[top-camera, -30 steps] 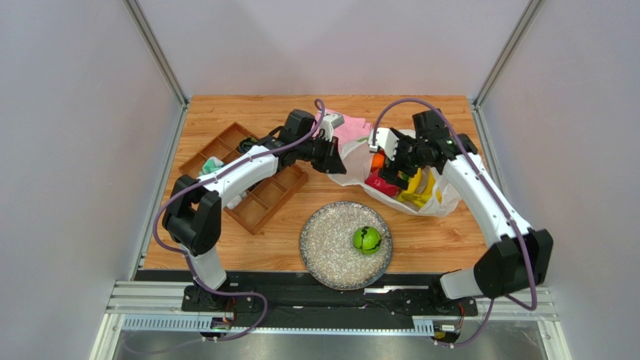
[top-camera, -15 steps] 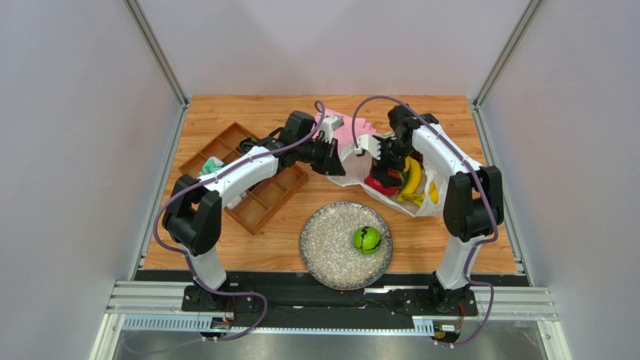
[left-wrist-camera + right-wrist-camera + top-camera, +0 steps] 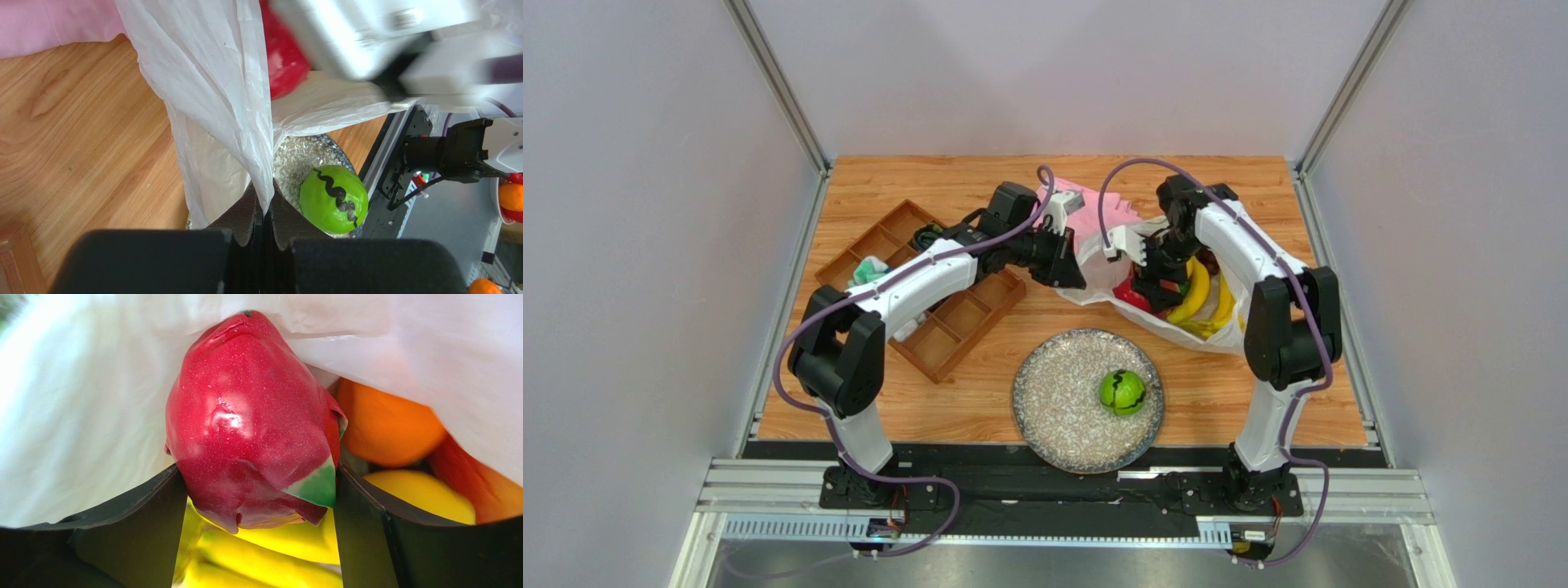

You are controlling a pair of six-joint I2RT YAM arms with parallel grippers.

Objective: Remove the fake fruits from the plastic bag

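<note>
The plastic bag (image 3: 1100, 263) lies on the right half of the table, its mouth held open. My left gripper (image 3: 1064, 265) is shut on the bag's left edge; in the left wrist view the film (image 3: 209, 92) runs down between my closed left gripper (image 3: 265, 205). My right gripper (image 3: 1149, 276) is inside the bag. In the right wrist view its jaws (image 3: 258, 471) press both sides of the red dragon fruit (image 3: 251, 416). Bananas (image 3: 264, 557), an orange (image 3: 387, 429), a lemon (image 3: 423, 493) and a red-orange piece (image 3: 479, 484) lie around it. The green round fruit (image 3: 1123, 392) sits on the plate (image 3: 1057, 398).
A pink cloth (image 3: 1093, 208) lies behind the bag. A wooden compartment tray (image 3: 934, 312) sits at the left under my left arm. The speckled plate is at the front middle, also in the left wrist view (image 3: 294, 165).
My right arm has folded in and its gripper has pushed deeper into the bag, onto the dragon fruit. The bananas shifted a little. My left gripper has kept its hold.
</note>
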